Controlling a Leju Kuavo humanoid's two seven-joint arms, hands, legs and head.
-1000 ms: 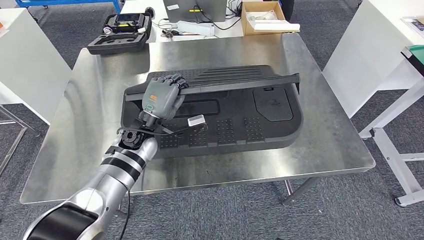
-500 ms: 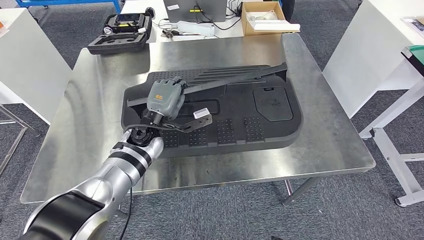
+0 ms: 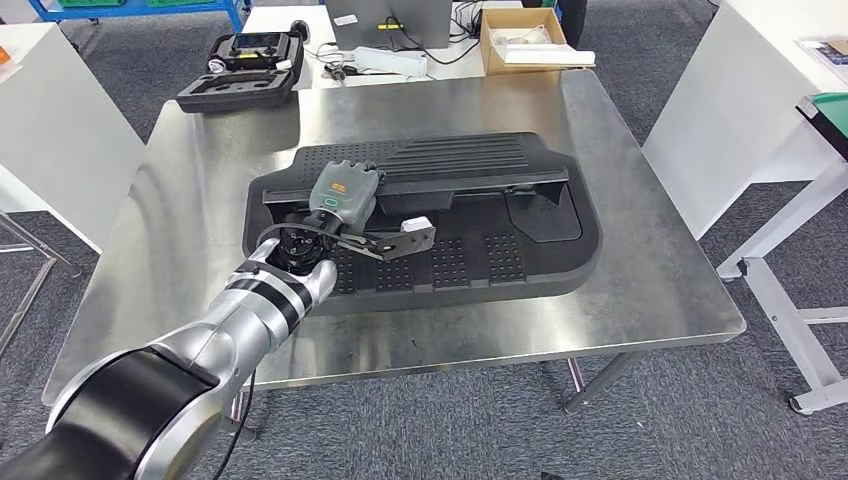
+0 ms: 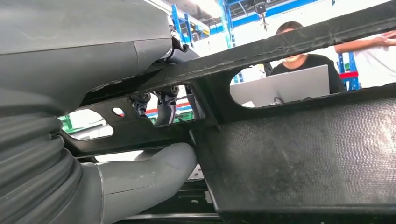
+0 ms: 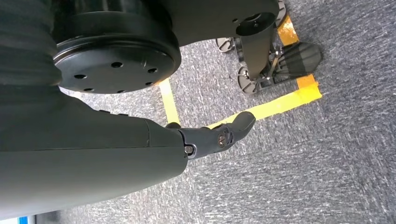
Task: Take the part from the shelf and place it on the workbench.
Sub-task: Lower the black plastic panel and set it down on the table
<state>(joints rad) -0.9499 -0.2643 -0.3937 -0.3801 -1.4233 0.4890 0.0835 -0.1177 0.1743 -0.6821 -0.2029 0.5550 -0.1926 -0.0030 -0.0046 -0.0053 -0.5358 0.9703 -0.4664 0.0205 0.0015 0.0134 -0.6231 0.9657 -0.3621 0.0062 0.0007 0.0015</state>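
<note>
In the head view the left hand (image 3: 342,196) clamps the long black trim strip (image 3: 470,187), which lies across the large black moulded panel (image 3: 520,260) on the steel workbench (image 3: 640,250), so the placing step looks nearly finished. The left wrist view shows the thumb (image 4: 154,168) under the strip's cut-out frame (image 4: 196,70); the next move calls for letting go and lifting clear. In the right wrist view the right hand (image 5: 140,140) hangs over the carpet holding nothing, one finger extended.

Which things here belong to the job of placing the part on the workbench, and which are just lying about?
Job: left hand, long black part it grips, steel workbench, black moulded panel.

Lying about: foam-lined case, cardboard box, laptop.
</note>
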